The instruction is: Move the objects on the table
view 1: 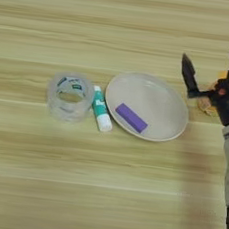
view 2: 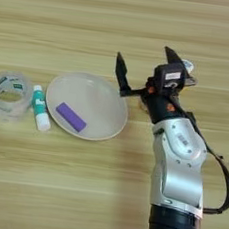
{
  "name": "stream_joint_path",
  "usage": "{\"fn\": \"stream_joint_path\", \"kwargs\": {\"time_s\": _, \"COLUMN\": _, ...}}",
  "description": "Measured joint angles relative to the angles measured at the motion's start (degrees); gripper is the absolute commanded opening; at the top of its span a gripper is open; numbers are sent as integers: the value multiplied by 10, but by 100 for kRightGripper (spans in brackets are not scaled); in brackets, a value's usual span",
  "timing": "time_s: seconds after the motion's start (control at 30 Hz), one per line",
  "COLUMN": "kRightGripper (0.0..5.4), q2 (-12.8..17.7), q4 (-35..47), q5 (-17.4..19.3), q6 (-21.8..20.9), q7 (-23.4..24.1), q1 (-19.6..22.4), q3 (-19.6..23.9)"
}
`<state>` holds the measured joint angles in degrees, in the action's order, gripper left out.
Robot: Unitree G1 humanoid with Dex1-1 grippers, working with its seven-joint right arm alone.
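A flat purple block point(view 1: 131, 117) lies inside a shallow white plate point(view 1: 173, 105) near the middle of the wooden table point(view 1: 103, 185). The teal-and-white tube point(view 1: 100, 115) rests on the table, just left of the plate's rim, its white cap toward me. My right gripper point(view 2: 144, 54) hovers just right of the plate. It is open, its two black fingers point(view 2: 121, 72) spread wide and pointing away from me, with nothing between them. The orange-juice bottle point(view 2: 143, 103) is mostly hidden under the gripper's body; only orange patches and a bit of white show.
A roll of clear tape point(view 1: 68, 95) stands left of the tube, almost touching it. The silver forearm point(view 2: 179, 164) with a black cable comes in from the bottom edge at the right.
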<state>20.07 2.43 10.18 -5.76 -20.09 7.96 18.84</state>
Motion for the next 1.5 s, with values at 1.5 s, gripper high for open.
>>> {"fn": "stream_joint_path", "kwargs": {"time_s": 1.5, "kRightGripper": 533, "q2": 29, "q4": -279, "q5": 8, "q6": -35, "q7": 71, "q1": 86, "q3": 61}}
